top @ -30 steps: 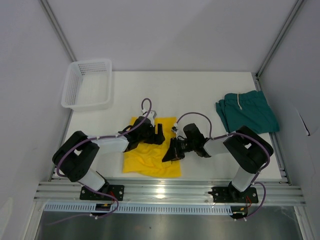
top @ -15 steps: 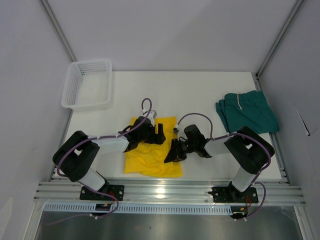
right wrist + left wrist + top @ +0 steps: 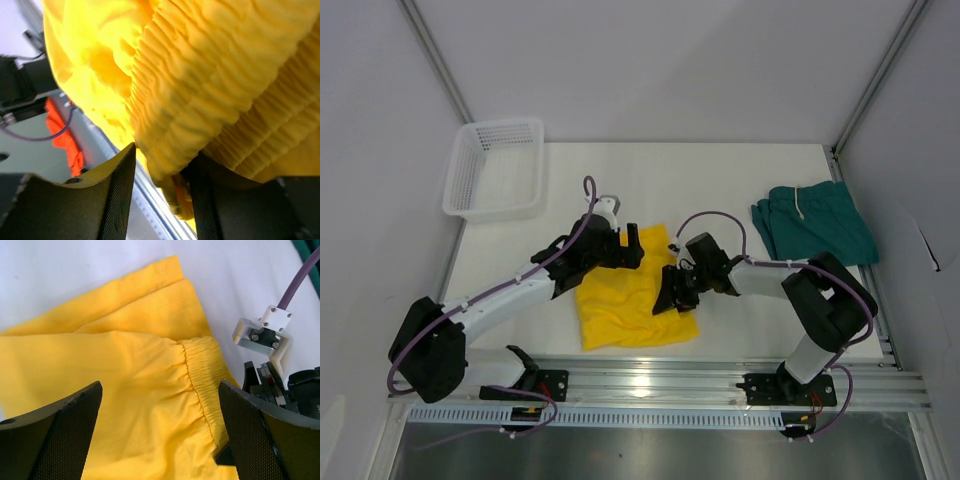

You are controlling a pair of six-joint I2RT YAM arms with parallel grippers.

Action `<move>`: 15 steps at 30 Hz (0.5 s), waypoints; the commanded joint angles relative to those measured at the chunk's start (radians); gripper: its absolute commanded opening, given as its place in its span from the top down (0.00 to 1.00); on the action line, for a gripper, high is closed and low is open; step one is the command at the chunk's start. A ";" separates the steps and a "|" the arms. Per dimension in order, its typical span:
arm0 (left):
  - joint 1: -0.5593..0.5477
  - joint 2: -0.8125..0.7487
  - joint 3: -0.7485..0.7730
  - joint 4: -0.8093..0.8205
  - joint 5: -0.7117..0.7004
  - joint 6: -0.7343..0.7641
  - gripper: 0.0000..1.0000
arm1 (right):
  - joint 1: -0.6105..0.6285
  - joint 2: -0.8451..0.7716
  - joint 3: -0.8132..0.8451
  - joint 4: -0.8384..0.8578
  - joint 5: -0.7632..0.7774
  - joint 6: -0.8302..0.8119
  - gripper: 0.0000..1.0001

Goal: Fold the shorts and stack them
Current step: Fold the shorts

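Two hands work the same garment. Our right hand (image 3: 670, 297) is clamped on the elastic waistband of the yellow shorts (image 3: 632, 300): its wrist view shows gathered yellow ribbing bunched tight between the two dark fingers (image 3: 117, 192), so we hold a thick pinch of several layers, not a single edge. We judge this grip is there to carry that side of the cloth across for a fold.

Our left hand (image 3: 632, 245) sits at the far edge of the same shorts with its fingers (image 3: 55, 432) spread wide and nothing between them; its wrist view looks down on flat yellow cloth and the shirred waistband running between the two tips. It appears poised either to press the cloth down or to take a second grip, so the fabric does not drag while the right side moves.

Yellow cloth lies rumpled on the white desk (image 3: 720, 180), near the front and between the two arms, partly doubled over but not yet squared. Well apart, at the right rear, the teal shorts (image 3: 815, 228) lie loosely folded with the white drawstring showing, the likely base for the stack. At the far left corner stands a white mesh basket (image 3: 460, 185).
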 commanded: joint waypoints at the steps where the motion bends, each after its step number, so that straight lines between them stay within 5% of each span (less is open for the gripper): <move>1: 0.012 -0.047 0.038 -0.113 -0.085 0.031 0.01 | -0.026 -0.019 0.067 -0.310 0.333 -0.129 0.51; 4: 0.016 -0.073 0.020 -0.113 -0.091 0.031 0.01 | -0.020 -0.008 0.172 -0.465 0.545 -0.164 0.51; 15: 0.031 0.039 0.029 -0.131 -0.162 -0.003 0.01 | -0.156 0.147 0.553 -0.624 0.777 -0.288 0.48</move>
